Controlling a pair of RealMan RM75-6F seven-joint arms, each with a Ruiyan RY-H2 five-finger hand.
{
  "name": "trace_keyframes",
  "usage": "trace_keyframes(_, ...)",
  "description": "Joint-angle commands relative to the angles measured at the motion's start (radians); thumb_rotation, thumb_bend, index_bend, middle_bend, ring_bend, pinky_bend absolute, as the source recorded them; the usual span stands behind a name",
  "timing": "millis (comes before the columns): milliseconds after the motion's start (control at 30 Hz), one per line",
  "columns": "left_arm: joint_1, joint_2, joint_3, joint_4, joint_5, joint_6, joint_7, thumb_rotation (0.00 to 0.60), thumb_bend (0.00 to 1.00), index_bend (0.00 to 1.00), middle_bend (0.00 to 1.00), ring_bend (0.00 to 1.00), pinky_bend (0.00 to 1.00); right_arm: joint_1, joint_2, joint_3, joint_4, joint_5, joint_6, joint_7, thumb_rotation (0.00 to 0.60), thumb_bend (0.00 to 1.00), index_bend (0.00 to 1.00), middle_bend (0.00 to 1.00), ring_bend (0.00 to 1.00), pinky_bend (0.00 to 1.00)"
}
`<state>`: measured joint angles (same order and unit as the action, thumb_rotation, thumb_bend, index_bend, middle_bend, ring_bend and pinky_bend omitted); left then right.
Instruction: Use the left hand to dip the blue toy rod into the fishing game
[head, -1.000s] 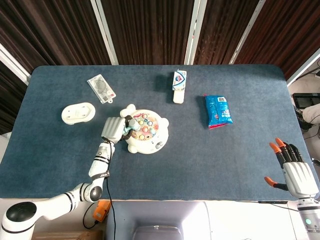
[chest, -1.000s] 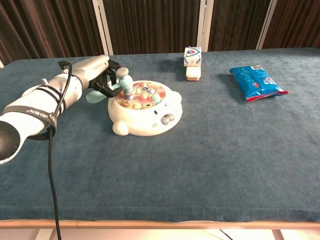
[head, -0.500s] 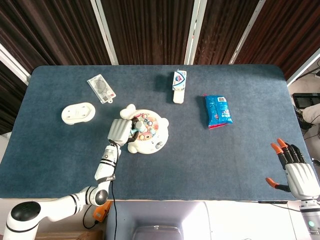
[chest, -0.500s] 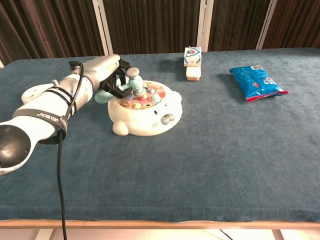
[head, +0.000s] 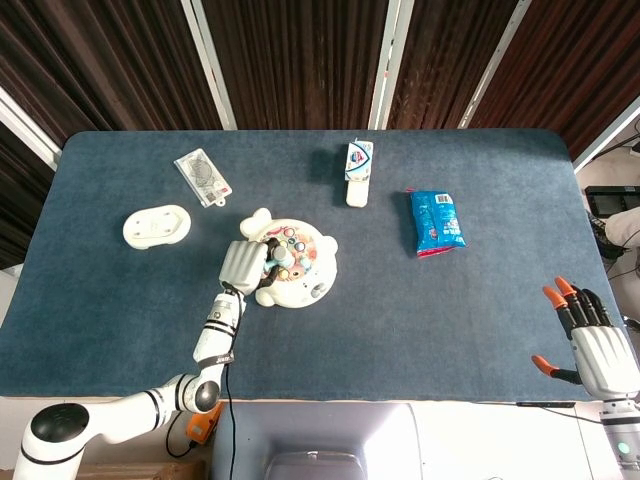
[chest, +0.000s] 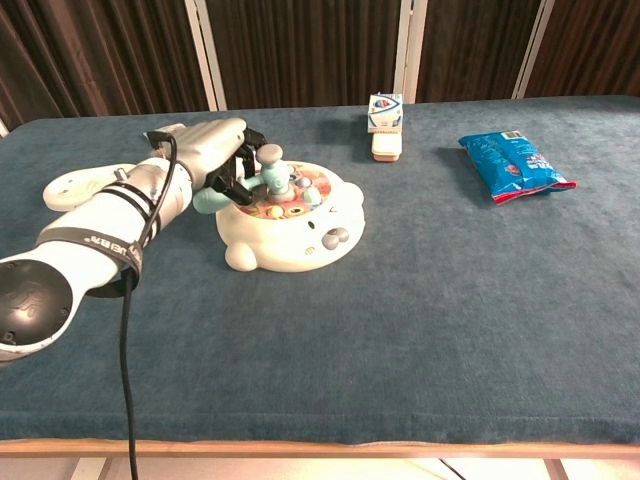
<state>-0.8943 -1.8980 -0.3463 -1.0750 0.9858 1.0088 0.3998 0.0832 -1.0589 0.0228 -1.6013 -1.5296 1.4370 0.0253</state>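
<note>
The white fishing game, round with coloured fish in its top, sits left of the table's middle. My left hand is at the game's left edge and grips the pale blue toy rod. The rod's round head stands over the coloured fish, and its lower end is hidden among them. My right hand hangs at the table's near right corner with fingers spread, holding nothing; the chest view does not show it.
A white oval holder lies far left. A clear packet lies behind it. A small box with a white block sits at the back centre. A blue snack bag lies at the right.
My left hand has moved right and slightly nearer with the rod, carrying its head from the game's left rim to over the fish. The right hand has barely moved.
</note>
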Motion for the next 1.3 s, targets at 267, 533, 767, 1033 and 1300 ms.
trace_keyframes(267, 0.088, 0.169, 0.010, -0.283, 0.063, 0.126, 0.004, 0.600, 0.85, 0.54, 0.83, 0.67, 0.91, 0.001, -0.005, -0.005, -0.004, -0.016, 0.003, -0.010, 0.600, 0.31, 0.00, 0.00, 0.00, 0.00)
trace_keyframes(533, 0.218, 0.230, 0.166, -0.320, 0.146, 0.181, -0.062, 0.600, 0.84, 0.54, 0.81, 0.65, 0.89, 0.007, -0.015, -0.014, -0.015, -0.035, -0.004, -0.038, 0.600, 0.31, 0.00, 0.00, 0.00, 0.00)
trace_keyframes(767, 0.264, 0.165, 0.222, -0.137, 0.189, 0.154, -0.176, 0.600, 0.82, 0.54, 0.80, 0.62, 0.81, 0.006, -0.016, -0.019, -0.019, -0.054, 0.005, -0.039, 0.600, 0.31, 0.00, 0.00, 0.00, 0.00)
trace_keyframes(1033, 0.271, 0.109, 0.224, 0.003, 0.219, 0.120, -0.229, 0.600, 0.82, 0.54, 0.79, 0.61, 0.80, 0.009, -0.019, -0.019, -0.021, -0.051, -0.001, -0.044, 0.600, 0.31, 0.00, 0.00, 0.00, 0.00)
trace_keyframes(1300, 0.279, 0.076, 0.219, 0.084, 0.239, 0.104, -0.258, 0.600, 0.80, 0.54, 0.77, 0.59, 0.71, 0.012, -0.022, -0.019, -0.021, -0.047, -0.007, -0.053, 0.600, 0.31, 0.00, 0.00, 0.00, 0.00)
